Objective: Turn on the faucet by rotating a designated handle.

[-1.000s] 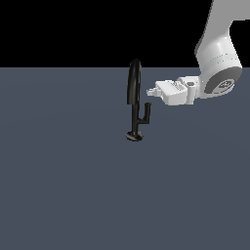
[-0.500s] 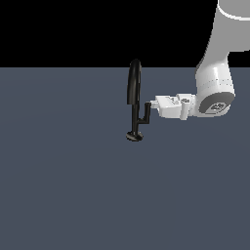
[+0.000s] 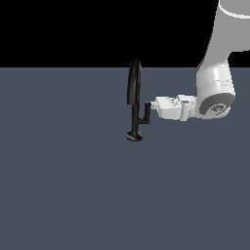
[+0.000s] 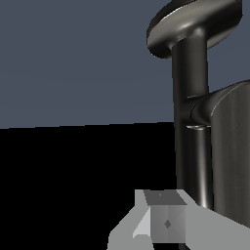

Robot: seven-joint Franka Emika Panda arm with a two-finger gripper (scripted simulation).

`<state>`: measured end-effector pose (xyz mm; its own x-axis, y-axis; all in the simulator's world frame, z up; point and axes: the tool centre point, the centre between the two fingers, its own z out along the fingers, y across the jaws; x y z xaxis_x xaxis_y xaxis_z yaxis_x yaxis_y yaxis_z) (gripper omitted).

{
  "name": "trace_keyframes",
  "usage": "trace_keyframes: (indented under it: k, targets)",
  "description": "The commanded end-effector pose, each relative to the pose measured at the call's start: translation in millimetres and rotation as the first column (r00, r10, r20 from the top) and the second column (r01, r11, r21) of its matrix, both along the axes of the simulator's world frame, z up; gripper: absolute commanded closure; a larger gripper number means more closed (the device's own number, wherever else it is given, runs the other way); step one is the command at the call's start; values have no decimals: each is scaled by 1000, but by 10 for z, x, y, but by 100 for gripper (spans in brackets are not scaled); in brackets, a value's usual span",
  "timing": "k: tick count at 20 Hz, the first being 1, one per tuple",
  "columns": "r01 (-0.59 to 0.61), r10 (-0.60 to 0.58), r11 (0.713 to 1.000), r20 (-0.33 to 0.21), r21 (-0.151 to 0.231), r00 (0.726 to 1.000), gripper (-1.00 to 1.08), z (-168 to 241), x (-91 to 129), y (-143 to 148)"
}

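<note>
The glossy black faucet (image 3: 133, 83) stands mid-scene on its round base (image 3: 134, 136), with a tall arched spout. Its handle (image 3: 145, 113), a short L-shaped lever, branches off the stem toward the exterior view's right. My gripper (image 3: 151, 105) reaches in level from that side, and its fingertips meet the handle's upper end. The fingers look shut, with nothing between them. In the wrist view the faucet's base (image 4: 195, 22) and stem (image 4: 190, 88) show in the right half of the frame. The handle (image 4: 229, 161) looms close beside my grey fingertips (image 4: 163, 222).
A flat dark grey floor (image 3: 73, 195) spreads around the faucet. The white arm (image 3: 215, 93) comes down from the exterior view's upper right.
My gripper has dropped lower, closing the gap to the handle's upper end. The handle shows no visible turn.
</note>
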<state>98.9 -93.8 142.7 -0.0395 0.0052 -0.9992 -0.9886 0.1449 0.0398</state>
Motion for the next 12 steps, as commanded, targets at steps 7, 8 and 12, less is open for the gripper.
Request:
trace_keyframes:
  k: [7,8,12]
  targets:
    - [0,0,1000,1,0,1000,108,69,-173,28]
    - [0,0,1000,1,0,1000,108,77,-195,32]
    - [0,0,1000,1,0,1000,108,113,-285,45]
